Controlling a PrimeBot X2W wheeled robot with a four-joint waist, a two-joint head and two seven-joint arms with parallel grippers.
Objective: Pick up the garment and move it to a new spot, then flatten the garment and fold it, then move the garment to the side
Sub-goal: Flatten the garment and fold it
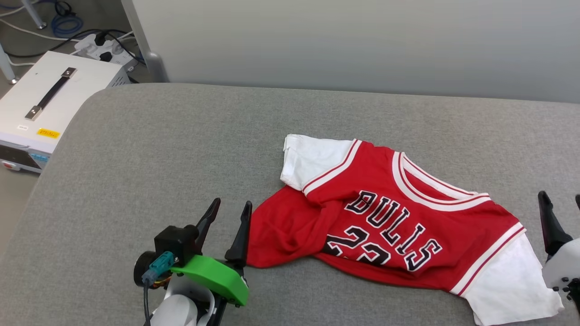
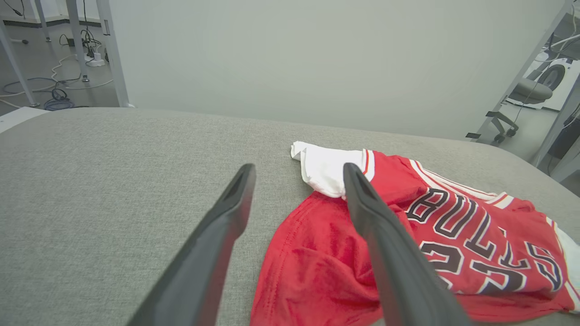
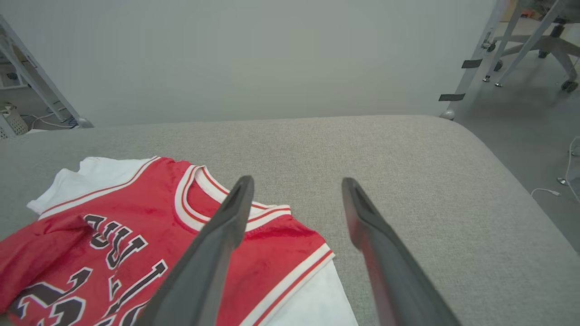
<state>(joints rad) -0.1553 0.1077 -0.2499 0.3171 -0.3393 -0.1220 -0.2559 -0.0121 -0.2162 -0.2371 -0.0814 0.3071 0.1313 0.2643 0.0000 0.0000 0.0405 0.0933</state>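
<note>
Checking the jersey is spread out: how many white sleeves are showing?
2. One white sleeve lies at the garment's far-left end; the other at its near-right end, beside the right gripper. Neither is hidden.

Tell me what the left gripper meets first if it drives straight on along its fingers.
Probably the pale upright panel behind the table. The left gripper, open, points level across the table, and its fingers would pass above the garment; depth is unclear.
</note>
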